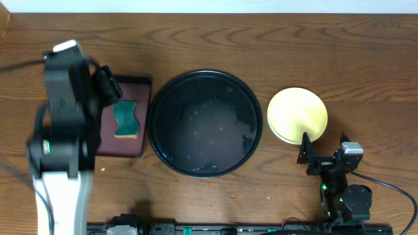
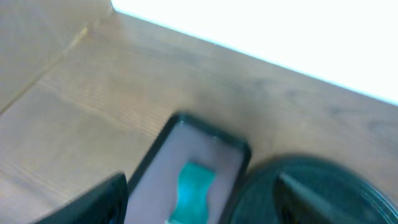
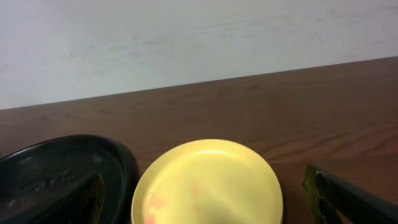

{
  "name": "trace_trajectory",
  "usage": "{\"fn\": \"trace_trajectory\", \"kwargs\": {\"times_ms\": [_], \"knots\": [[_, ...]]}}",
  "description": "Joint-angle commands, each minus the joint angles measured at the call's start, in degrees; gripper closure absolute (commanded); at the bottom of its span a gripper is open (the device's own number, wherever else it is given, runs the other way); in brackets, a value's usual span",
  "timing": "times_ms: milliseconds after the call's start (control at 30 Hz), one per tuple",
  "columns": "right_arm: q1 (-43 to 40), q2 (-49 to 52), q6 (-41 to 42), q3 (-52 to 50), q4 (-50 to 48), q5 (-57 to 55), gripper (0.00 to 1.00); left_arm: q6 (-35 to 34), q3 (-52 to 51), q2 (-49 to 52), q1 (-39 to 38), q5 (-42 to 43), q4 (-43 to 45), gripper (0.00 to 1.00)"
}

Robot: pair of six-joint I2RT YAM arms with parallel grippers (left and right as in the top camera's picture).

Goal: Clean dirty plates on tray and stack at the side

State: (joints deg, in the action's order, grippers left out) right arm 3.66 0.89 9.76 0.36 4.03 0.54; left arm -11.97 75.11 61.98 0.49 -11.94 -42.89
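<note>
A round black tray (image 1: 189, 98) sits mid-table, its surface speckled with droplets. To its right, apart from it, lies a yellow plate (image 1: 297, 112), and the right gripper (image 1: 324, 149) sits just below the plate with its fingers spread. Just left of the black tray, a maroon tray (image 1: 121, 147) carries a green sponge (image 1: 125, 120), partly under the left arm (image 1: 62, 111).

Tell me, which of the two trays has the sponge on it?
The maroon tray, rectangular, left of the round black tray. The green sponge lies on it; the black tray has no sponge.
</note>
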Motion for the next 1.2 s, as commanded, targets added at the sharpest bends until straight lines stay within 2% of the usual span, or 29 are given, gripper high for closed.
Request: {"fn": "trace_trajectory", "kwargs": {"times_ms": [0,167,267,367,500,900,1067,1167], "knots": [[-0.2,-0.3,0.5,0.0,0.2,-0.1,0.01,2.1,-11.8,-8.2,-0.2,2.2,7.4,0.26],[-0.2,-0.3,0.5,0.0,0.2,-0.1,0.01,8.7,-31.2,-22.5,-0.2,7.3,24.6,0.26],[-0.2,-0.3,0.5,0.0,0.2,-0.1,0.01,9.9,-41.6,-30.2,-0.2,7.5,32.8,0.26],[-0.2,-0.3,0.5,0.0,0.2,-0.1,0.01,11.7,-50.8,-37.2,-0.2,7.5,39.5,0.26],[-0.2,-0.3,0.5,0.0,0.2,-0.1,0.01,14.1,-58.5,-43.8,-0.2,7.5,43.5,0.26],[-0.2,-0.3,0.5,0.0,0.2,-0.1,0.01,24.5,-73.4,-60.6,-0.2,10.2,43.8,0.25],[-0.2,-0.3,0.5,0.0,0.2,-0.1,0.01,25.0,-74.9,-61.9,-0.2,10.1,38.6,0.25],[-0.2,-0.3,0.5,0.0,0.2,-0.1,0.01,25.0,-74.9,-61.9,-0.2,10.3,38.7,0.25]]}}
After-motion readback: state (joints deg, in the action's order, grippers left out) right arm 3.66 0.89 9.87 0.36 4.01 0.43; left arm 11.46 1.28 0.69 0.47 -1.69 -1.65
